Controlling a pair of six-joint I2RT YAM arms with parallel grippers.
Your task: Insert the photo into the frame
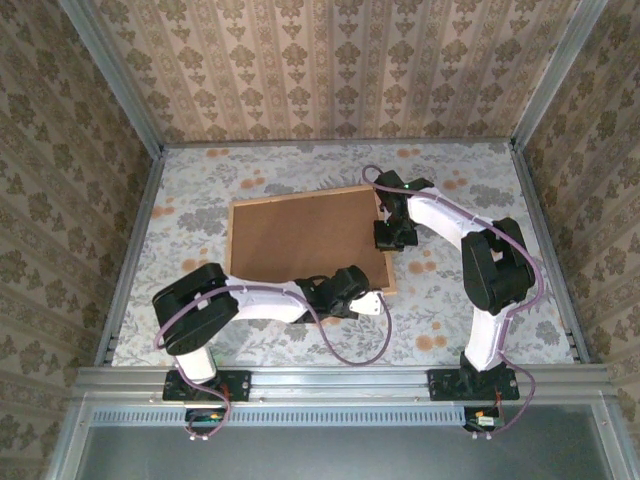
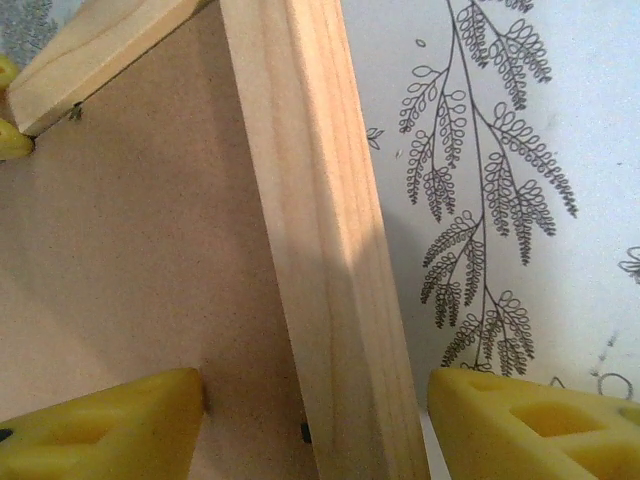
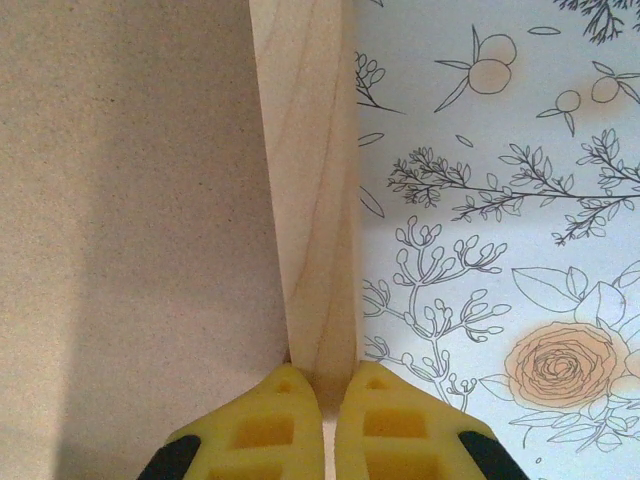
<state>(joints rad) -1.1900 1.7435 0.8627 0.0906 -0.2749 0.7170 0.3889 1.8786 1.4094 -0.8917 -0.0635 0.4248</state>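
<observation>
Frame (image 1: 300,196) lies back-up mid table (image 1: 200,200), with the brown backing board (image 1: 300,245) facing the camera. My right gripper (image 3: 330,400) is at the frame's right rail, about midway along. Its jaws are closed with the tips together on the wood; I can't tell whether they pinch or just press. My left gripper (image 2: 318,410) is at the near right corner with its jaws wide, straddling the rail: one finger (image 2: 110,425) over the board, the other (image 2: 530,420) over the tablecloth, neither touching wood.

The step looks like getting a second hold on the frame. To do it well, I'd centre the left jaws on the rail, come down square and close slowly so the thin moulding doesn't twist. The right should stay steady as an anchor, or the frame slides on the cloth. After that, both sides should move evenly, since the board could shift.
</observation>
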